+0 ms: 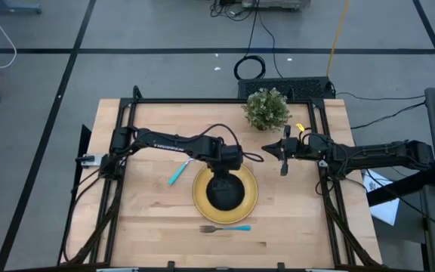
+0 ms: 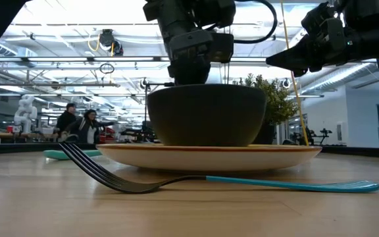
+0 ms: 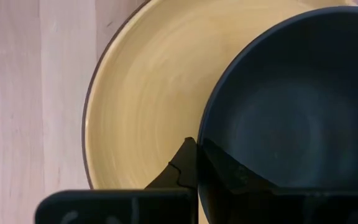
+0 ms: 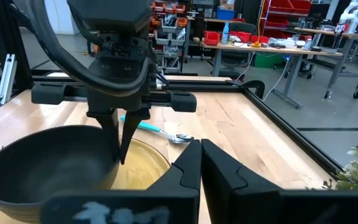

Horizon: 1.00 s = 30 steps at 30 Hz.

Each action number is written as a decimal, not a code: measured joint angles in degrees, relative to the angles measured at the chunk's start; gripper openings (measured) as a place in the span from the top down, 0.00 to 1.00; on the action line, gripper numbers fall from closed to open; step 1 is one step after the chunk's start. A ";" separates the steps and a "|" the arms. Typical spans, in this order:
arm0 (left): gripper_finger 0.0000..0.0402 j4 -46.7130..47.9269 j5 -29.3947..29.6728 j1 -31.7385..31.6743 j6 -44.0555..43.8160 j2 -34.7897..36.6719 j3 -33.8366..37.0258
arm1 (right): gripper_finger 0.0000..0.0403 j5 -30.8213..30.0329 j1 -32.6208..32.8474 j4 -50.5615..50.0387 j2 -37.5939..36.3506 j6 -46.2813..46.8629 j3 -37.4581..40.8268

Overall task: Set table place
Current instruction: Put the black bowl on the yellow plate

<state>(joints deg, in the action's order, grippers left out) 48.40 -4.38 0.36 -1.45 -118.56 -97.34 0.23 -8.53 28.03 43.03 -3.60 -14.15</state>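
The black bowl (image 1: pixel 225 195) sits on the round yellow plate (image 1: pixel 249 198) at the table's middle; the low view shows the bowl (image 2: pixel 206 115) resting on the plate (image 2: pixel 209 157). My left gripper (image 1: pixel 220 175) points down at the bowl's far rim and is shut on it. The fork (image 1: pixel 225 227), with a turquoise handle, lies on the wood just near of the plate. The spoon (image 1: pixel 178 173) lies to the plate's far left. My right gripper (image 1: pixel 269 152) hovers shut and empty to the plate's far right, above the table. My left gripper pinches the bowl's wall at its far rim (image 3: pixel 199 163), one finger inside the bowl (image 3: pixel 229 175) and one outside (image 3: pixel 180 169). The fingers come from above, pointing down (image 4: pixel 122 146). The bowl stands upright with its base on the plate.
A small green potted plant (image 1: pixel 266 108) stands at the table's far edge, right of centre, close behind my right gripper. The black frame (image 1: pixel 202 101) edges the tabletop. Bare wood lies to the plate's left and right.
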 joint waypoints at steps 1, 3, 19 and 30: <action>0.99 -0.51 0.14 0.14 -0.02 0.00 0.00 | 1.00 0.00 0.02 0.00 0.01 0.00 0.00; 0.99 -1.32 0.23 0.25 -0.14 0.00 0.00 | 1.00 0.00 0.02 0.00 0.00 0.00 0.02; 0.99 -1.76 2.17 0.55 -0.66 -0.02 0.02 | 1.00 0.00 0.00 -0.02 0.02 0.00 0.00; 0.99 -1.76 2.98 0.55 -0.66 -0.02 0.02 | 1.00 0.00 0.02 -0.02 0.00 0.00 0.00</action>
<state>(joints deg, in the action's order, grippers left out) 46.63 -1.41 0.91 -2.11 -118.58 -97.32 0.23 -8.51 28.01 43.03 -3.60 -14.15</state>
